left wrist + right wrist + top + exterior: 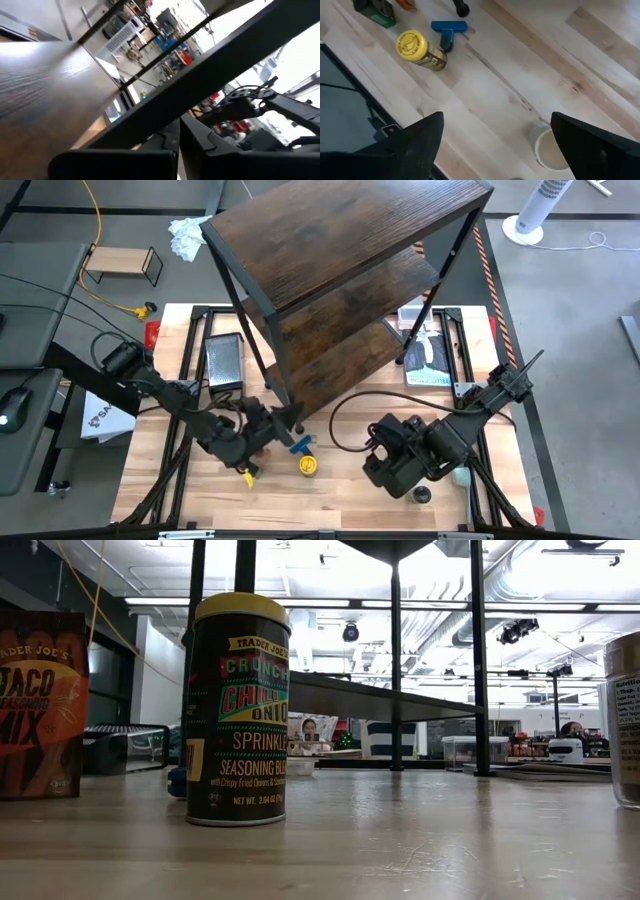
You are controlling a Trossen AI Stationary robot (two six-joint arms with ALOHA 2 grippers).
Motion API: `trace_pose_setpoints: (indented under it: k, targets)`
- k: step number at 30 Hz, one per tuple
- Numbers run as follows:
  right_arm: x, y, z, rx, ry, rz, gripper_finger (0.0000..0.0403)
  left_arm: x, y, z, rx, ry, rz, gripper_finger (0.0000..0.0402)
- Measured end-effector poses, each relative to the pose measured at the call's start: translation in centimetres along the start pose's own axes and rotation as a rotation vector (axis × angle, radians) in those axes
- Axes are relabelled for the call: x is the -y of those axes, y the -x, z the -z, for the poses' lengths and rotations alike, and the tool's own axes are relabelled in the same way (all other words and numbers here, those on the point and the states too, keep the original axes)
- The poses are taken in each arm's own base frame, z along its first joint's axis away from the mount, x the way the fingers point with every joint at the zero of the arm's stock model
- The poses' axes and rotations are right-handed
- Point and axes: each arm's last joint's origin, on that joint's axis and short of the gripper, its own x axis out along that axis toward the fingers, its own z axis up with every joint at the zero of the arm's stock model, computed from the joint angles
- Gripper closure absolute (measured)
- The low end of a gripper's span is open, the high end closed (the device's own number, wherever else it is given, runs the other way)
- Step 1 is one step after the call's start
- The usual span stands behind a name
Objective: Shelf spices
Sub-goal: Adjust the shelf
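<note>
The shelf (340,290), dark wood boards on a thin black frame, stands on the table's far half. The yellow-lidded jar (308,465) (238,710) (420,49) stands upright on its base near the table's near edge. A reddish-brown packet (40,705) stands left of it. The tan-lidded jar (550,150) stands on the table below my right gripper (495,140) (392,468), which hovers open above it. A black-lidded jar (422,495) stands nearby. My left gripper (179,142) (288,423) is shut at the shelf's near corner post. My left gripper's shut fingertips (165,145) stand right by a black frame bar (210,85) at the shelf's front edge. Whether they touch the bar cannot be told, and nothing shows between the fingers.
A blue T-shaped piece (300,445) (447,30) lies just beyond the yellow-lidded jar. A dark tray (224,362) lies left of the shelf and a flat item (428,360) right of it. A small light-wood rack (122,264) sits off the table's far left. Another jar (625,720) shows at the low view's right edge.
</note>
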Motion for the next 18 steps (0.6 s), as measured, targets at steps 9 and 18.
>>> trace_pose_setpoints:
  k: [9,18]
  targets:
    - [-0.8,0.2,0.4,0.017,-0.011,-0.074,0.0041,-0.6,1.0,-2.8,0.099,-0.127,-0.114,0.0401]
    - [-1.7,0.3,0.1,0.074,-0.053,-0.163,0.0041,-3.1,1.2,-8.5,0.196,-0.247,-0.202,0.0401]
